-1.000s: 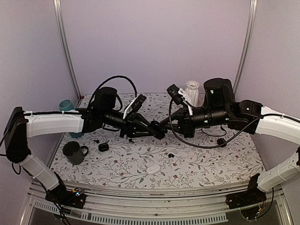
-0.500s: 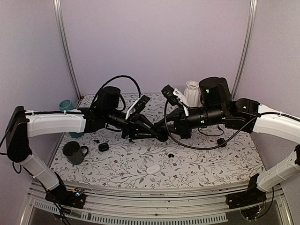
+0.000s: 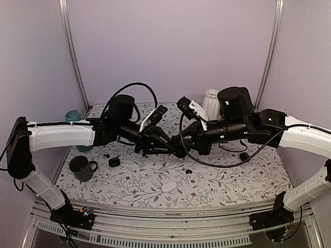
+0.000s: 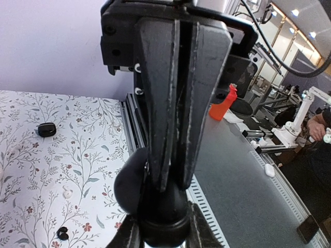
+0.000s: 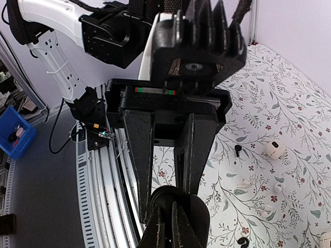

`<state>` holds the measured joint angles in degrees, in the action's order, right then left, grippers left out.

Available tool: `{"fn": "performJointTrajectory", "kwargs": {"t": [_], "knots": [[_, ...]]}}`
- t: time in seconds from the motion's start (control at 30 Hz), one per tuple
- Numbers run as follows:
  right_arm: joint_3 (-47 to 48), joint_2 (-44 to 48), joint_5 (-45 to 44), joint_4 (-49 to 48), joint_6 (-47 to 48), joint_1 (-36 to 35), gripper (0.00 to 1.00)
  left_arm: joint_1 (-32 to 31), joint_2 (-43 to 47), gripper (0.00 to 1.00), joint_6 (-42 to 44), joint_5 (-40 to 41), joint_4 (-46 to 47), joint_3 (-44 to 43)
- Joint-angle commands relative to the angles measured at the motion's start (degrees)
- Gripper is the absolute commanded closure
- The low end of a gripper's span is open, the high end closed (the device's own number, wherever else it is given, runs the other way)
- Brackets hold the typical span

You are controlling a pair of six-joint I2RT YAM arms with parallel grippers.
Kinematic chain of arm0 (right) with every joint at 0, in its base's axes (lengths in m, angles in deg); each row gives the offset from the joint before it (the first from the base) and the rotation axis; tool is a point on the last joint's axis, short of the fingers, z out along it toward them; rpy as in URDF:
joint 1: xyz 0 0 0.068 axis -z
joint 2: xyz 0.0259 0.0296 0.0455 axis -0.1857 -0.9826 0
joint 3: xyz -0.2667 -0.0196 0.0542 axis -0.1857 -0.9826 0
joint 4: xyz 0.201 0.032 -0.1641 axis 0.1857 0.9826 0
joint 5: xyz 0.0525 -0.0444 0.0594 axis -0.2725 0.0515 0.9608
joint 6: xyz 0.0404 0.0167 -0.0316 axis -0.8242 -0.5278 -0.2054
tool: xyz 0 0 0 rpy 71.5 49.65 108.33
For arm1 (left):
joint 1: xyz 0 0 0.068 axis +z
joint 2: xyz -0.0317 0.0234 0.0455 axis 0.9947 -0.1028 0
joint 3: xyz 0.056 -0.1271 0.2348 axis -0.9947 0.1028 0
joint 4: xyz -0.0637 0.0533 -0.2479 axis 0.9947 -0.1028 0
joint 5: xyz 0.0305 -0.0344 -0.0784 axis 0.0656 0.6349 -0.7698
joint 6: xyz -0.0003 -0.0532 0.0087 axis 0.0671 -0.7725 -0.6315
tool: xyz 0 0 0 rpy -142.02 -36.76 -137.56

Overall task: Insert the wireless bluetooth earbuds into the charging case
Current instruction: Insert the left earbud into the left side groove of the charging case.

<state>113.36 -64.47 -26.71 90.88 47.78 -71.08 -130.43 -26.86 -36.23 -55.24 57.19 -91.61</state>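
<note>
At the far left edge of the flower-printed tablecloth [image 3: 227, 181] stands a teal cup [image 3: 72, 115]. A dark grey handled mug [image 3: 81, 168] sits nearer the arms, and a small black pebble-shaped case [image 3: 114, 161] lies just right of it. Over mid-table the left gripper [image 5: 166, 199] is clamped on a rounded black charging case [image 4: 128, 186], held above the cloth. A white oval case [image 3: 169, 186] lies near the front edge. The tiny glossy black earbuds [image 3: 189, 171] rest on the cloth just right of it, below where the two arms meet. The right gripper [image 4: 173, 182] points in from the right, its fingers pressed together with their tips against the held case. Whether anything sits between them cannot be told. Behind it stands a white ribbed vase [image 3: 211, 103].
</note>
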Motion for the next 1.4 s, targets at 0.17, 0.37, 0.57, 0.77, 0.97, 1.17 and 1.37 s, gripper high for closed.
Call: {"fn": "performJointTrajectory", "kwargs": {"t": [0.17, 0.37, 0.57, 0.77, 0.97, 1.17, 1.37], "knots": [[2.0, -1.9, -1.0, 2.3, 1.4, -1.4, 0.97, -1.1, -0.6, 1.0, 0.1, -0.3, -0.6, -2.6], [2.8, -3.1, -1.6, 3.2, 1.4, -2.0, 0.97, -1.4, -0.5, 1.0, 0.1, -0.3, -0.6, -2.9], [3.0, -4.0, -4.1, 4.1, 1.5, -2.4, 0.97, -1.5, 0.6, 1.0, -0.1, 0.8, 0.7, -2.4], [3.0, -3.8, -6.1, 3.9, 1.5, -2.4, 0.96, -1.5, 2.0, 1.0, -0.1, 2.4, 1.6, -1.9], [4.0, -4.7, -6.0, 4.8, 1.5, -2.5, 0.93, -1.4, 2.8, 1.0, -0.3, 3.8, 2.9, -1.4], [4.5, -3.7, -8.3, 4.2, 1.1, -2.5, 0.84, -1.4, 3.0, 1.0, -0.2, 5.0, 3.3, -0.6], [4.5, -1.4, -10.8, 3.3, -0.1, -2.5, 0.82, -1.5, 3.6, 1.0, -0.1, 6.4, 4.1, 0.9]]}}
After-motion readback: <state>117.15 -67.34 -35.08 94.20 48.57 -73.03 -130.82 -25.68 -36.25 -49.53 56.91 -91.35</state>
